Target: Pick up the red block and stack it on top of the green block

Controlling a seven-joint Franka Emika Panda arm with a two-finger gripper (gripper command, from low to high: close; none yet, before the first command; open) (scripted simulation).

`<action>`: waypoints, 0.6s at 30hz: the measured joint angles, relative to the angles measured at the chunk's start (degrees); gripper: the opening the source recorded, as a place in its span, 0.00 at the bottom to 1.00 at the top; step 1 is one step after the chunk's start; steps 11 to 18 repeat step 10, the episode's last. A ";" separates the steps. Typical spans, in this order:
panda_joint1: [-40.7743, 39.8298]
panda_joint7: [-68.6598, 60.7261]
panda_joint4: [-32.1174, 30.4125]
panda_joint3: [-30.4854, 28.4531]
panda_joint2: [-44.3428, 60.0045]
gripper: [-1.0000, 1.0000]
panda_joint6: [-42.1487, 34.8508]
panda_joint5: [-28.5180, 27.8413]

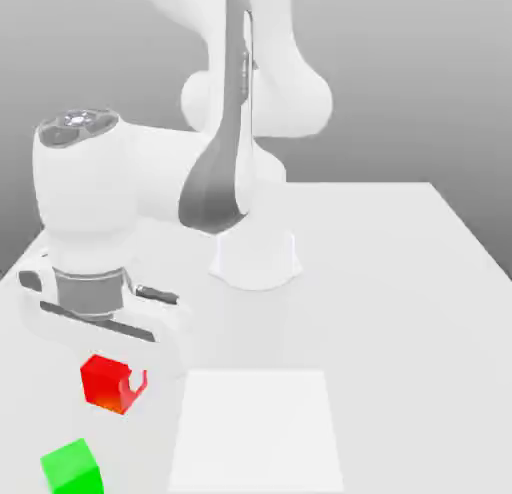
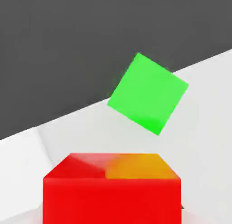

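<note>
Table point(image 1: 400, 282): flat white matte top.
Arm point(image 1: 225, 172): glossy white rounded shells, grey inset.
Gripper point(image 1: 112, 382): closed on red block, under the white hand.
Red block point(image 1: 105, 383): matte cube, held well above table, tilted.
Green block point(image 1: 72, 468): matte cube on table, near red block, apart.

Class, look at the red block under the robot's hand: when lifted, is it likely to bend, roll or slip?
The red block looks like a solid cube with flat faces, so it will probably stay stiff and not roll. Its plain, smooth sides may slip somewhat. Set square on the green block, it should probably sit steady.
</note>
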 joint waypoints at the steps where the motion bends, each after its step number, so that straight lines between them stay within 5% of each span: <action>1: -0.29 1.87 2.08 -0.32 1.14 0.00 -1.04 0.97; 6: -2.00 3.23 6.35 0.72 9.85 0.00 3.03 5.81; 7: -2.26 2.86 6.51 1.07 11.30 1.00 4.26 6.45; 18: -2.26 2.86 6.51 1.08 11.30 1.00 4.26 6.45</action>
